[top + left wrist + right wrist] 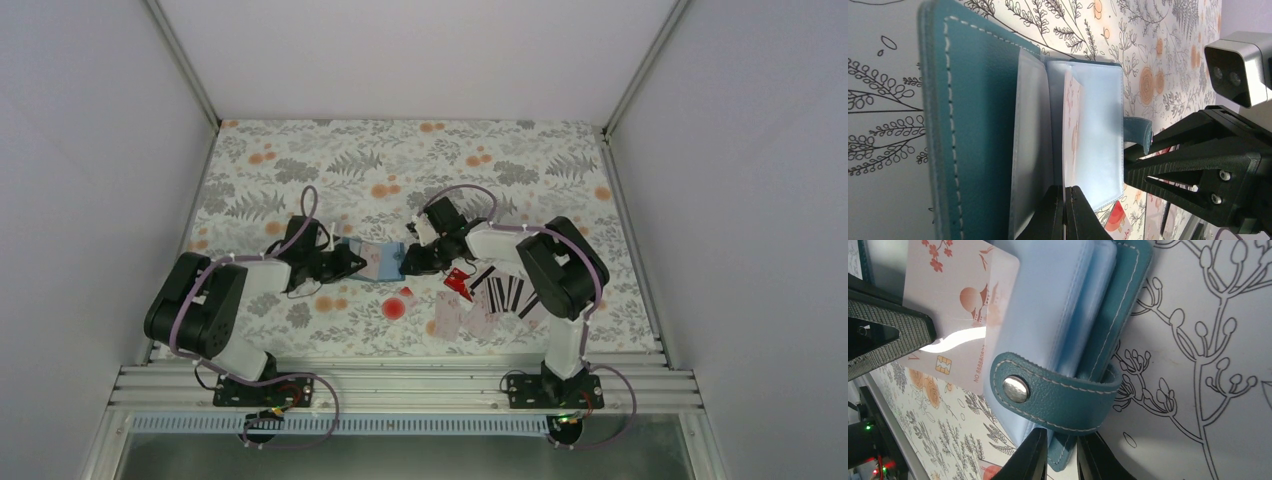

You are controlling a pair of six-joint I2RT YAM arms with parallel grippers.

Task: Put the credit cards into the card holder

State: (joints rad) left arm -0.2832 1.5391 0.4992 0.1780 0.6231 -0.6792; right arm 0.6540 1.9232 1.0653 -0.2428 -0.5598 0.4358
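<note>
Reading the overhead, I see loose credit cards (490,298) fanned on the floral counter (300,170), at four o'clock from the open card holder (375,258). Only the wrist views show the grips. My left gripper (1064,192) is clenched on a pale blossom-print card (955,305) sitting half inside a clear sleeve (1040,300). My right gripper (1063,437) pinches the holder's stitched teal leather cover just below its tab (1058,395).

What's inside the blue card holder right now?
One pale floral card sits partly in a clear sleeve of the card holder, chip end sticking out. Other sleeves overlap; their contents are hidden.
</note>
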